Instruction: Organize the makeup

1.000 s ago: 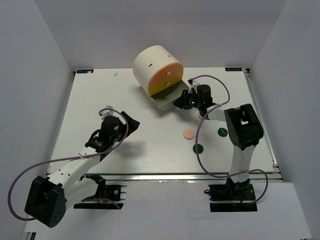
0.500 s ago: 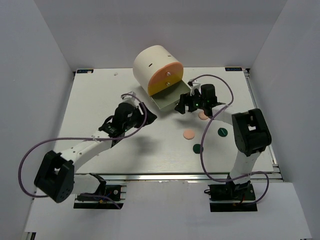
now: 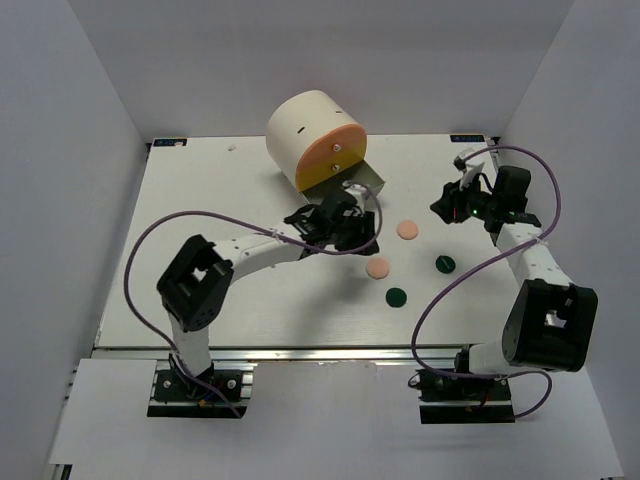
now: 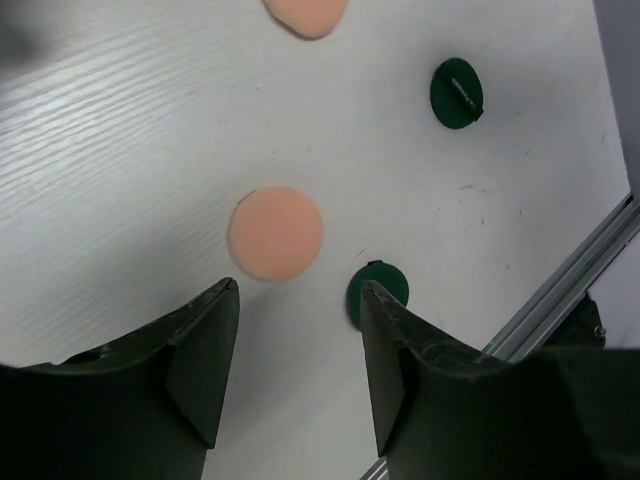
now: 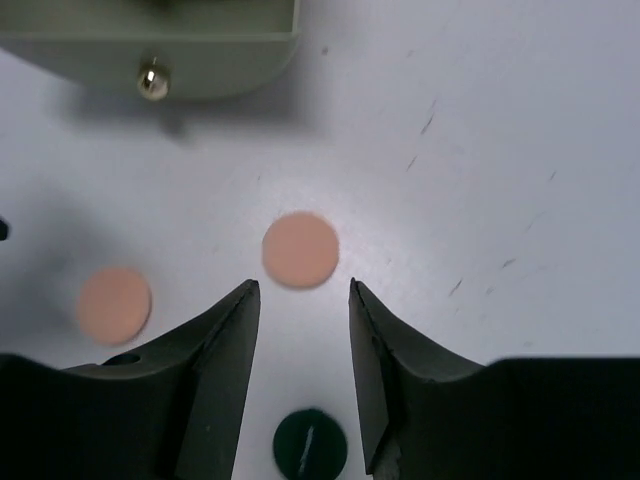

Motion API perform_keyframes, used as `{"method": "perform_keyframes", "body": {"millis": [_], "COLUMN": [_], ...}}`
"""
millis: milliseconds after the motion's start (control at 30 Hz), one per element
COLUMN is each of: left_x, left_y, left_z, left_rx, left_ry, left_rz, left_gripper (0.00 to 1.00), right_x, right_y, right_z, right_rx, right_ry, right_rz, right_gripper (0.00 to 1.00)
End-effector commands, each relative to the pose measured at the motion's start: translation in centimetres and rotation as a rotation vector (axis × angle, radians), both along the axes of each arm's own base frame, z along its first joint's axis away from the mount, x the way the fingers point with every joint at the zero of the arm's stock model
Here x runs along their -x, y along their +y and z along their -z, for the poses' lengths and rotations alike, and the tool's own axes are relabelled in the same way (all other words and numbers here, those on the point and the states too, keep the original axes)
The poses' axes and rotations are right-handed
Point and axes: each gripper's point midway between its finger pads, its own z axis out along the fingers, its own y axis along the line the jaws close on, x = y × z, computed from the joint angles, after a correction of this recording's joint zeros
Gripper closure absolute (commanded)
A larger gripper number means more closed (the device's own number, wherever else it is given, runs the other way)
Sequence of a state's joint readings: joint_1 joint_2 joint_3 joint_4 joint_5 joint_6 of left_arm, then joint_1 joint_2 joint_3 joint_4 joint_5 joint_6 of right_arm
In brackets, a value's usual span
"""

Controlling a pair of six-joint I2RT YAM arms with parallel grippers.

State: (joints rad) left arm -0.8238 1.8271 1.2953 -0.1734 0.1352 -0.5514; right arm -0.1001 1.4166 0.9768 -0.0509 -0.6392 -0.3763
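Observation:
Two peach-pink discs (image 3: 407, 229) (image 3: 377, 268) and two dark green discs (image 3: 445, 263) (image 3: 397, 297) lie flat on the white table, right of centre. My left gripper (image 3: 358, 236) is open and empty, hovering just left of the nearer peach disc (image 4: 276, 233); one green disc (image 4: 378, 290) shows partly behind its right finger. My right gripper (image 3: 446, 209) is open and empty, right of the far peach disc (image 5: 300, 249), which lies just beyond its fingertips. A green disc (image 5: 310, 443) shows between its fingers. The square pad, palettes and cards are out of view.
The big cream cylinder (image 3: 310, 132) with orange-yellow fronts stands at the back centre. Its lower drawer (image 3: 350, 184) is pulled open, knob (image 5: 152, 80) facing the discs. The table's front rail (image 4: 560, 290) lies near the green discs.
My left arm has swung far right across the table to the discs below the drawer. My right arm has drawn back to the right, away from the drawer.

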Motion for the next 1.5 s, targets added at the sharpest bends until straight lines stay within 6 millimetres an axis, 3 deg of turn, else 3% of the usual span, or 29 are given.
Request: {"method": "perform_keyframes", "body": {"millis": [0, 67, 233, 700, 933, 1033, 1067, 1133, 1167, 1300, 1467], "left_x": [2.2, 2.6, 3.0, 1.0, 0.5, 0.4, 0.4, 0.3, 0.3, -0.1, -2.2], "left_y": [-1.8, -3.2, -3.9, -2.5, -2.2, -2.5, -2.6, -2.9, -3.0, -3.7, -3.6], "left_z": [0.9, 2.3, 5.4, 9.4, 11.4, 11.5, 11.3, 10.7, 10.4, 7.2, 0.2], "left_rx": [-0.097, -0.129, -0.254, -0.456, -0.502, -0.498, -0.493, -0.473, -0.466, -0.388, -0.269], "left_ry": [0.014, 0.026, 0.045, -0.013, -0.011, -0.013, -0.014, -0.023, -0.024, -0.066, -0.164], "left_rz": [0.126, 0.159, 0.151, 0.027, 0.007, 0.013, 0.014, 0.014, 0.013, -0.003, -0.067], "left_gripper": [0.38, 0.38, 0.37, 0.39, 0.57, 0.71, 0.82, 0.91, 1.00, 1.00, 1.00], "right_x": [4.4, 5.5, 7.4, 7.1, 7.2, 7.5, 7.6, 7.8, 8.0, 8.2, 8.3], "right_y": [0.8, 0.8, 1.1, 1.3, 1.2, 1.2, 1.1, 1.1, 1.0, 0.9, 0.4], "right_z": [0.9, 1.3, 1.7, 1.0, 1.0, 1.2, 1.3, 1.5, 1.6, 1.6, 1.9], "right_rx": [-0.037, -0.032, -0.038, -0.075, -0.077, -0.072, -0.070, -0.062, -0.059, -0.038, 0.002], "right_ry": [0.092, 0.095, 0.100, 0.105, 0.110, 0.112, 0.114, 0.113, 0.115, 0.104, 0.080], "right_rz": [-0.086, -0.086, -0.086, -0.085, -0.080, -0.080, -0.078, -0.077, -0.075, -0.074, -0.068], "right_gripper": [0.54, 0.54, 0.53, 0.52, 0.52, 0.52, 0.52, 0.52, 0.52, 0.50, 0.32]}}
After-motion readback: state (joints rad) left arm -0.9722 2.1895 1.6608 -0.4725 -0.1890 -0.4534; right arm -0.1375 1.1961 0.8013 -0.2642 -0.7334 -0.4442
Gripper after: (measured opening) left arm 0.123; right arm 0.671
